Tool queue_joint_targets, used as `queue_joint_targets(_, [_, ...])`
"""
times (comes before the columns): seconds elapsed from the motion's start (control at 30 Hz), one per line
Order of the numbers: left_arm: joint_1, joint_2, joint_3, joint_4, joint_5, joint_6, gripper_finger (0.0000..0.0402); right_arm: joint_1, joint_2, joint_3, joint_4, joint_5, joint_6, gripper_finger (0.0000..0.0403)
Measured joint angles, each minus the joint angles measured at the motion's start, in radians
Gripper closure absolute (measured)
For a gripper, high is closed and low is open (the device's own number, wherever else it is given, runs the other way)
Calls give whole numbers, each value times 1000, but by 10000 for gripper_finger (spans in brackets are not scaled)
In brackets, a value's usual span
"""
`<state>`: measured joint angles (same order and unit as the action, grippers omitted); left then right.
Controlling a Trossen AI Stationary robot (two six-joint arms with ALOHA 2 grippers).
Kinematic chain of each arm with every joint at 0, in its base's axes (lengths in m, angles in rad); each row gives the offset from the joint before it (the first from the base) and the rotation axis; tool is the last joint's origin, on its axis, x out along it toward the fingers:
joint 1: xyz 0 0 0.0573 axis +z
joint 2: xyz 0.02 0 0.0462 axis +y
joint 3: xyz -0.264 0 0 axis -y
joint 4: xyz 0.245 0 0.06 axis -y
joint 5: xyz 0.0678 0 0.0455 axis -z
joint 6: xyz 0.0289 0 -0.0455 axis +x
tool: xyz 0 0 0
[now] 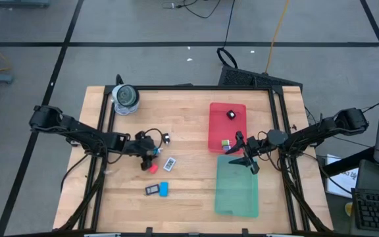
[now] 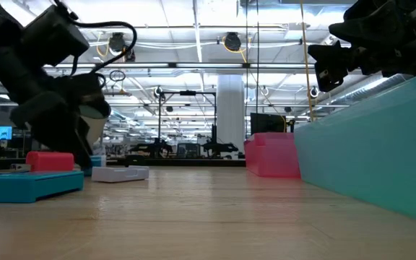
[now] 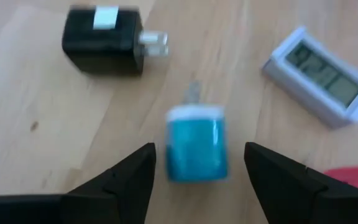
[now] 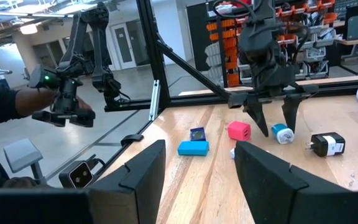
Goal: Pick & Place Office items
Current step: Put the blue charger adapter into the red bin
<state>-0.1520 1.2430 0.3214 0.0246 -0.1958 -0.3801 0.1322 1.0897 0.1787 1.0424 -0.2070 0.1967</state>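
Left fingers (image 3: 129, 180): spread wide, one on each side of the blue charger, neither seen touching it; nothing held.
Blue charger (image 3: 196, 144): lies flat on the bench (image 1: 189, 191), between the fingers, metal prongs pointing away from the wrist camera.
Black charger (image 3: 104, 38): just beyond the blue one, on its side, white label on top, prongs out to one side.
White display unit (image 3: 321, 76): near the blue charger, flat on the wood, screen up.
Pink charger (image 4: 239, 131): beside the left gripper (image 4: 272, 127), apart from it.
Blue bar (image 1: 164, 189): nearer the front edge, touching a small dark block (image 1: 152, 190).
Right gripper (image 1: 250, 155): over the seam between the red tray (image 1: 227, 125) and green tray (image 1: 237, 187); fingers apart, empty.
Red tray contents: one dark piece (image 1: 231, 115), a small green piece (image 1: 226, 143) and a pale blue-violet piece.
Grey roll (image 1: 125, 97): far left corner of the bench.
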Motion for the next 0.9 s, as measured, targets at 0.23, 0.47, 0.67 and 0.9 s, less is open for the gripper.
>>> queue_joint_targets(0.23, [0,0,0,25,-87,4,151,0,0,0,0,0,0,222])
queue_joint_targets(0.47, [0,0,0,0,-98,1,151,0,0,0,0,0,0,222])
queue_joint_targets(0.67, [0,11,0,3,-99,-15,151,0,0,0,0,0,0,222])
queue_joint_targets(0.9, [-1,79,3,19,-102,-12,151,0,0,0,0,0,3,222])
